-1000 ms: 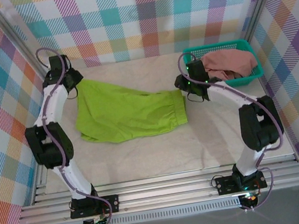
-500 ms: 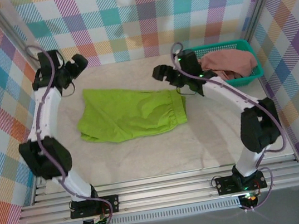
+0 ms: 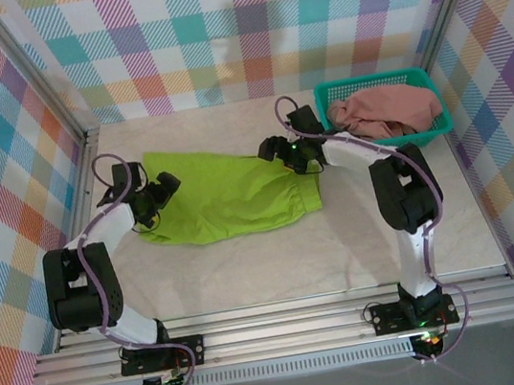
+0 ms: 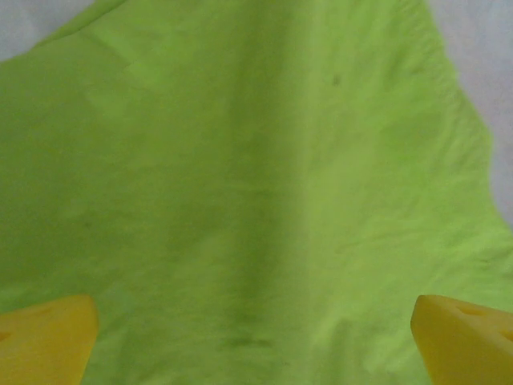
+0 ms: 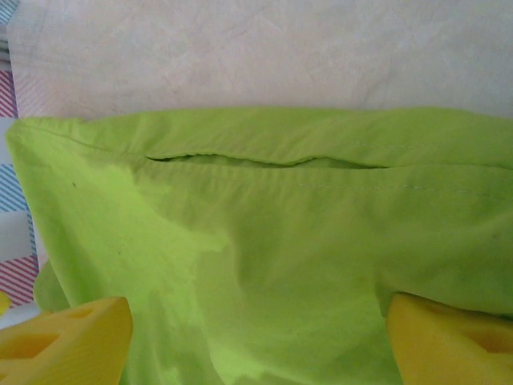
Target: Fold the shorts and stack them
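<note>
Two shorts: lime green shorts [image 3: 229, 197] lie spread at the worktop [image 3: 341, 238] centre, left jaws and right jaws apart and empty over them; pink shorts [image 3: 386, 113] sit in the teal basket [image 3: 368, 80], far right corner.

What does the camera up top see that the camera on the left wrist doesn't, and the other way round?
Top view: the pink shorts bunched in the teal basket, the plaid walls, and both arms, with the left gripper and right gripper open at opposite ends of the lime green shorts.
Left wrist view: a close look at two yellow fingertips spread wide, plus soft creases in the cloth.
Shared: the lime green shorts and the table.
</note>
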Tool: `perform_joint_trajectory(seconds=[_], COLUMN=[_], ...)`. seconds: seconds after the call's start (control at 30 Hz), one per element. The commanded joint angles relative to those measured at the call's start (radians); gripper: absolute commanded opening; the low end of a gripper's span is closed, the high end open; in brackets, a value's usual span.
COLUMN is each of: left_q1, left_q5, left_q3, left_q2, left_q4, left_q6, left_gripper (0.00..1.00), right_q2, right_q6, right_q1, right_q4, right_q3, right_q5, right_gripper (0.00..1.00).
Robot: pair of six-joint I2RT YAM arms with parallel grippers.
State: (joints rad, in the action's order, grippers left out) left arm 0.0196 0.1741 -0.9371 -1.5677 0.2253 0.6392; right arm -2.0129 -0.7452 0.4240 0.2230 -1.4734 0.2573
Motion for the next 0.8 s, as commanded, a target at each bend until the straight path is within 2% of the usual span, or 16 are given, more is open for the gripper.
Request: perform_joint_trajectory(seconds=[0.0,0.2,0.37,0.6,0.77], left_q1=[-0.007,-0.004,-0.004,-0.003,0.007], left_q5=[-0.056,-0.139,-0.159,-0.243,-0.249], left_q3=[0.052,0.177,0.272,0.367,0.335], left_q2=[0.016,0.05,0.126,0.284,0.399], left_q4=[-0.067,-0.071,-0.083,-0.008,0.043], left_q6=[-0.011,-0.012,0.021,0.043,0.02], left_gripper=[1.0,1.0,1.0,1.0,1.0], right_q2=[-0.035,-0.047,-0.064,-0.056,-0.01], right_q6=[0.022,0.021,0.025,0.009,0.003], right_q1=[-0.02,-0.041,-0.044,-0.05,-0.049], right_q4=[0.037,0.028,0.036,0.033,-0.005], right_q3=[-0.046,-0.037,-0.045,-0.024,-0.017], right_q5=[-0.03,-0.032,-0.027,-0.039,0.034], right_gripper=[0.83,0.83,0.83,0.85,0.86])
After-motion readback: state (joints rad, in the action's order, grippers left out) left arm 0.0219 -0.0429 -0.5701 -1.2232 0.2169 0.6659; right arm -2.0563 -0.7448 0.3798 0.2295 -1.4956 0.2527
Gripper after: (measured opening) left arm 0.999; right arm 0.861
